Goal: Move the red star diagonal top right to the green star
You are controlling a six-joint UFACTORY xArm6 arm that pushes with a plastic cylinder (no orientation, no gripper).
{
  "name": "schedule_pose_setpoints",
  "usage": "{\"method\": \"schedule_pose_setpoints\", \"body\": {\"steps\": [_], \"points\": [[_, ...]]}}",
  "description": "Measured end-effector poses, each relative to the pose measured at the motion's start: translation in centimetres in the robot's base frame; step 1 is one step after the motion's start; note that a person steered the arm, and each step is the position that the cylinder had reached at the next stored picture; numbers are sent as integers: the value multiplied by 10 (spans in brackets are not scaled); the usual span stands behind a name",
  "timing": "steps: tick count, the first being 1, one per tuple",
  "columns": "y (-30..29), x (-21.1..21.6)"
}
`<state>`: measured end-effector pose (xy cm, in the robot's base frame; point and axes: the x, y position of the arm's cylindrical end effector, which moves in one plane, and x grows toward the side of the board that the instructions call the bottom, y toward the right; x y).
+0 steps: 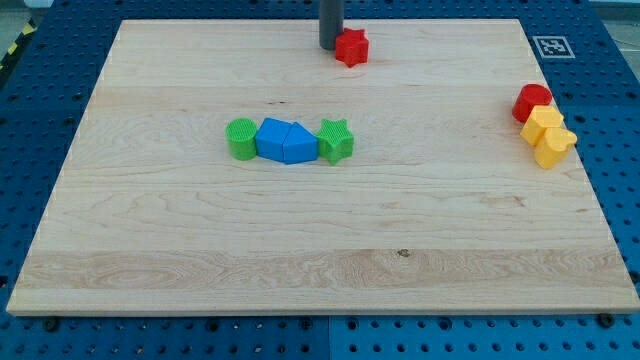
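1. The dark rod is coming straight down from the view's top edge, standing upright, and my tip (330, 47) is resting on the board just to the view's left of the red star (351, 47), touching it or nearly so; I cannot tell which.
2. There is no hand or jaw on this arm, only the plain rod, so nothing is being pinched or held.
3. The red star is sitting near the board's top edge, well above and slightly to the right of the green star (336, 141).
4. The green star is lying at the right end of a tight row: green cylinder (241, 138), then two blue blocks (283, 141) pressed together, then the star.
5. Near the view's right edge, a red cylinder (532, 102) is touching two yellow blocks (548, 135) below it.
6. The wooden board (300, 250) is lying on a blue perforated table (610, 120), with a printed marker (551, 46) at its top-right corner.
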<state>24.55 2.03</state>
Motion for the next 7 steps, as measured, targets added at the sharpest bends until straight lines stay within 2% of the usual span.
{"method": "schedule_pose_setpoints", "body": {"steps": [7], "points": [[34,22]]}}
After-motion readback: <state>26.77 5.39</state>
